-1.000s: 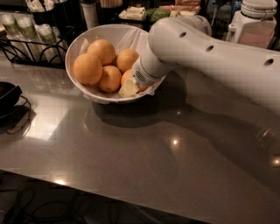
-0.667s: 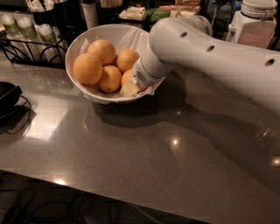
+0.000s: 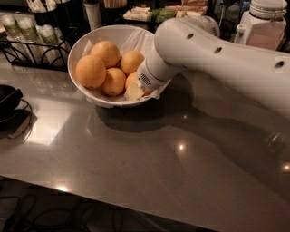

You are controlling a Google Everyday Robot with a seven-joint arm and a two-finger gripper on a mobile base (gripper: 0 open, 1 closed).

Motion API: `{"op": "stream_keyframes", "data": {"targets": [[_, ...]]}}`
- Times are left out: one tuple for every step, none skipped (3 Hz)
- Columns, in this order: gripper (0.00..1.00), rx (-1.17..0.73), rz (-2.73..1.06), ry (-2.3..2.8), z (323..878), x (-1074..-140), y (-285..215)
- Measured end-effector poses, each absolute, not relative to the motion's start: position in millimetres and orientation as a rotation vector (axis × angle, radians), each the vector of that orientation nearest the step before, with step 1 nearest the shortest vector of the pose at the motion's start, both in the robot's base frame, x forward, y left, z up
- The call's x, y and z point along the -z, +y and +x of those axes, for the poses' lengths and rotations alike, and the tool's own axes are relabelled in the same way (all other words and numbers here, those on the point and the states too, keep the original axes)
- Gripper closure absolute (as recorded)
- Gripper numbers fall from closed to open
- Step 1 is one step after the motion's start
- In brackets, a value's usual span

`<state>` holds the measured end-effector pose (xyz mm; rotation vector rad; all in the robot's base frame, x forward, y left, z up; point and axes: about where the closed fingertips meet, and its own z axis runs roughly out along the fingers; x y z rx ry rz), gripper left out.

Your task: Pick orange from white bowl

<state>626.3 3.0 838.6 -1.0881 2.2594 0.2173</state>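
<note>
**Inspector:** Any text, label, brand, number or sign to record?

**Assistant:** None can be read. The arm [image 3: 217, 59] has a plain white casing with dark round holes and no marking that I can make out.

**Inspector:** And the gripper?

**Assistant:** The gripper [image 3: 135, 90] sits inside the white bowl [image 3: 108, 31] at its right side, against an orange [image 3: 131, 79], near the far edge of the table [image 3: 136, 154]. No lettering is readable on any of them.

**Inspector:** What about beyond the far edge?

**Assistant:** The packets [image 3: 140, 13] and the jar [image 3: 267, 27] by the far right corner may carry print, but I cannot read it.
</note>
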Motion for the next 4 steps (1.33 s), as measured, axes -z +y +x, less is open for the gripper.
{"op": "stream_keyframes", "data": {"targets": [[1.00,-0.217,-1.088,2.259,626.2,-838.7,3.0],[1.00,-0.256,-1.082,2.201,616.3,-859.7,-7.0],[1.00,-0.306,-1.093,2.126,601.4,-896.0,-27.2],[1.00,-0.387,-1.128,2.051,584.6,-927.6,-50.8]]}}
